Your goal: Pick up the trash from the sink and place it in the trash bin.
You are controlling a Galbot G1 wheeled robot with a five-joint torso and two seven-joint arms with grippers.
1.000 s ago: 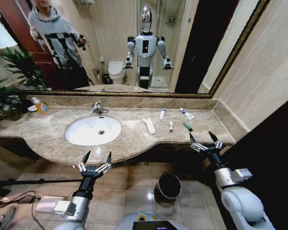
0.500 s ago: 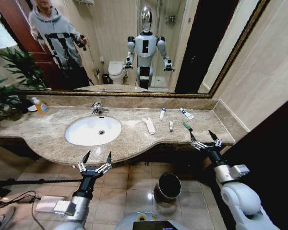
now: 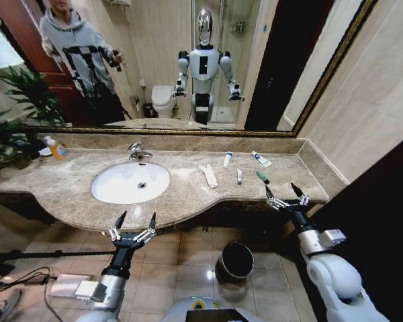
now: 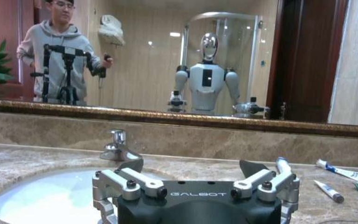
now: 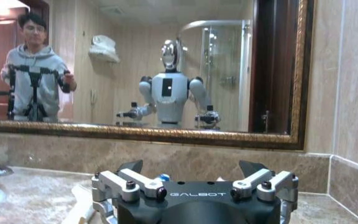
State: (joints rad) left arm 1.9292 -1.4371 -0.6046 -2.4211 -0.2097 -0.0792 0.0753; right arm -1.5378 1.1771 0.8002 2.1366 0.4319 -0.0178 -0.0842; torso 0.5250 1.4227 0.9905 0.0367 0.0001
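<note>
On the marble bench point(image 3: 67, 191) to the right of the white oval sink point(image 3: 130, 182) I see the trash spread out: a long white wrapper point(image 3: 208, 176), two white tubes with blue marks point(image 3: 227, 159) toward the mirror, a grey stick point(image 3: 239, 176) and a green stick point(image 3: 262, 177) nearest the right end. My left hand point(image 3: 135, 222) hangs released, fingers spread, just off the bench's front edge below the sink, and my right hand point(image 3: 284, 192) is likewise spread wide and holding nothing by the bench's right front corner, near the green stick. The small round black trash bin point(image 3: 234, 261) with its shiny rim stands on the tiled floor under the bench, between my two arms.
</note>
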